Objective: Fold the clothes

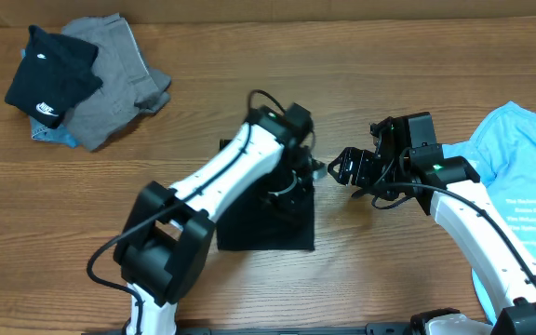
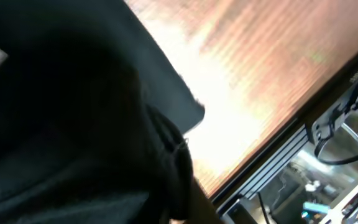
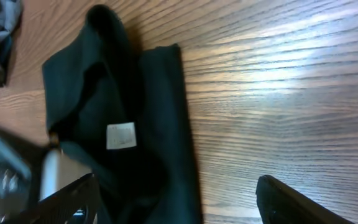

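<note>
Black T-shirt (image 1: 268, 233) lay folded at bench (image 1: 249, 56) ctr as a roughly rectangular pad. It was a bit longer near-to-far than across, w/ edges approx. square to the bench front. From the right wrist cam its long axis ran top to bottom of frame. A small white label (image 3: 122, 135) faced up on the fabric, and a loose fold humped at the far end.

Left arm (image 1: 221, 177) reached across the shirt. Left jaws sat down on its right-hand part, buried in dark cloth, so can't tell whether parted or closed. Left wrist cam showed mostly black fabric, one corner lying on bare wood, bench edge beyond.

Right jaws were spread wide, holding nothing, just right of the shirt's right edge and apart from it.

Light-blue tee (image 1: 519, 177) lay at far right, partly under the right arm (image 1: 463, 209). At top left a black garment w/ white logo (image 1: 49, 79) sat on a grey garment (image 1: 124, 65), well apart from the shirt.
</note>
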You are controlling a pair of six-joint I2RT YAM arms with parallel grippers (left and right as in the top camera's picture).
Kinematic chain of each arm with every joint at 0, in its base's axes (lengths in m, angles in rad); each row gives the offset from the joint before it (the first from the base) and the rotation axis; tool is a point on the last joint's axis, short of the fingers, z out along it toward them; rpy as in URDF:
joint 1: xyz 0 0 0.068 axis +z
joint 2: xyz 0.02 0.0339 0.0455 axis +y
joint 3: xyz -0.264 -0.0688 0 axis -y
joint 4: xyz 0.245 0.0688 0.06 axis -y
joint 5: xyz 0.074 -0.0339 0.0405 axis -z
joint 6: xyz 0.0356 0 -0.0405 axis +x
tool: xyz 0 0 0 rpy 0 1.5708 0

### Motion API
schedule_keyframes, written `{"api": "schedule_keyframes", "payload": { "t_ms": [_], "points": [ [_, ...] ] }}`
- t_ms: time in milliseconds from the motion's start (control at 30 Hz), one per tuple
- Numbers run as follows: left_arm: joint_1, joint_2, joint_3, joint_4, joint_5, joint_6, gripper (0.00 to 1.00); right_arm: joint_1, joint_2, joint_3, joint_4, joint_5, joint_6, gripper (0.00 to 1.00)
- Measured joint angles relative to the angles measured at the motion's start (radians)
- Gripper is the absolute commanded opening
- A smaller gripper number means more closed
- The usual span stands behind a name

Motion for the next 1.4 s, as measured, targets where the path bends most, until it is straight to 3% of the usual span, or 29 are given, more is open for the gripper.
{"api": "schedule_keyframes", "payload": {
  "t_ms": [67, 367, 467, 533, 800, 900, 1000, 1100, 1200, 1300, 1333, 1400],
  "points": [
    [-0.025, 0.0, 0.0, 0.003, -0.018, -0.019, 0.34, -0.008, 0.0, 0.0, -0.005, 0.016, -0.002, 0.84],
    [-0.063, 0.0, 0.0, -0.029, -0.092, -0.075, 0.32, -0.005, 0.0, 0.0, 0.013, 0.009, -0.002, 0.85],
    [-0.028, -0.005, 0.003, -0.051, -0.106, -0.075, 0.39, -0.005, 0.0, 0.0, 0.018, 0.005, -0.002, 0.84],
    [0.005, -0.015, 0.008, -0.055, -0.112, -0.079, 0.54, -0.004, 0.0, 0.0, 0.017, -0.002, -0.002, 0.84],
    [0.182, -0.129, 0.081, -0.043, -0.128, -0.089, 0.66, 0.072, 0.002, 0.0, -0.035, -0.034, -0.002, 0.83],
    [0.244, -0.153, 0.092, -0.019, -0.13, -0.089, 0.66, 0.182, 0.027, 0.0, -0.076, -0.027, -0.001, 0.76],
    [0.302, -0.154, 0.092, 0.004, -0.147, -0.089, 0.68, 0.28, 0.085, 0.0, -0.099, -0.009, -0.002, 0.51],
    [0.353, -0.154, 0.092, 0.02, -0.174, -0.089, 0.7, 0.349, 0.158, 0.001, -0.094, 0.002, -0.001, 0.15],
    [0.393, -0.154, 0.092, 0.016, -0.212, -0.089, 0.7, 0.377, 0.191, 0.001, -0.116, 0.029, 0.014, 0.09],
    [0.417, -0.154, 0.088, 0.01, -0.238, -0.088, 0.7, 0.376, 0.193, 0.001, -0.168, 0.105, 0.051, 0.13],
    [0.42, -0.154, 0.083, 0.01, -0.242, -0.089, 0.71, 0.37, 0.193, 0.001, -0.191, 0.132, 0.064, 0.25],
    [0.421, -0.154, 0.062, 0.022, -0.248, -0.088, 0.72, 0.352, 0.193, 0.001, -0.232, 0.179, 0.084, 0.59]
  ]
}}
